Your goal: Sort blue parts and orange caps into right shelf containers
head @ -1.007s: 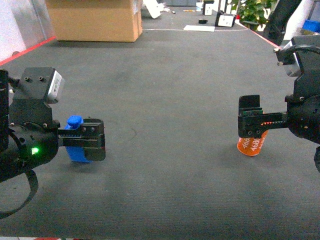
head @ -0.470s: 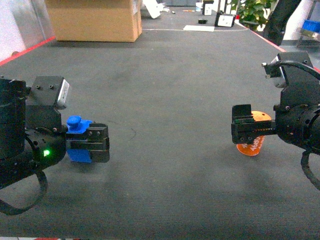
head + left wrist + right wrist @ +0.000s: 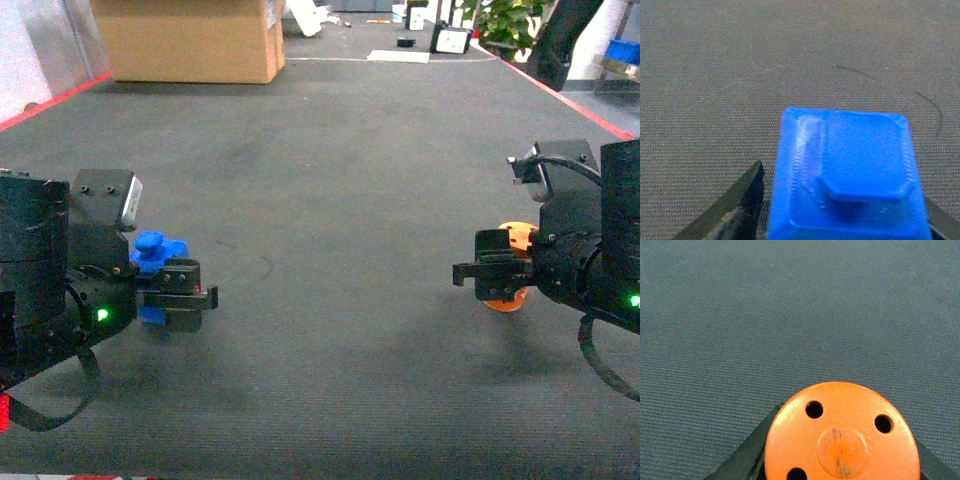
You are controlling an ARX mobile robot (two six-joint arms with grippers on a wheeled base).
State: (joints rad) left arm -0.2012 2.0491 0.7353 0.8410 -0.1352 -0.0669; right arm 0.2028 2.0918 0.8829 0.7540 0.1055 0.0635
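The left hand (image 3: 185,297) is clamped on a blue part (image 3: 845,175), still resting on the dark carpeted floor (image 3: 330,180). The right hand (image 3: 487,275) is clamped on an orange cap (image 3: 840,437) with small holes. A cardboard box (image 3: 190,40) stands far behind.

1. No text, label, brand or number can be read in any view.
2. The orange cap (image 3: 841,436) shows only holes and scuffs, no lettering.
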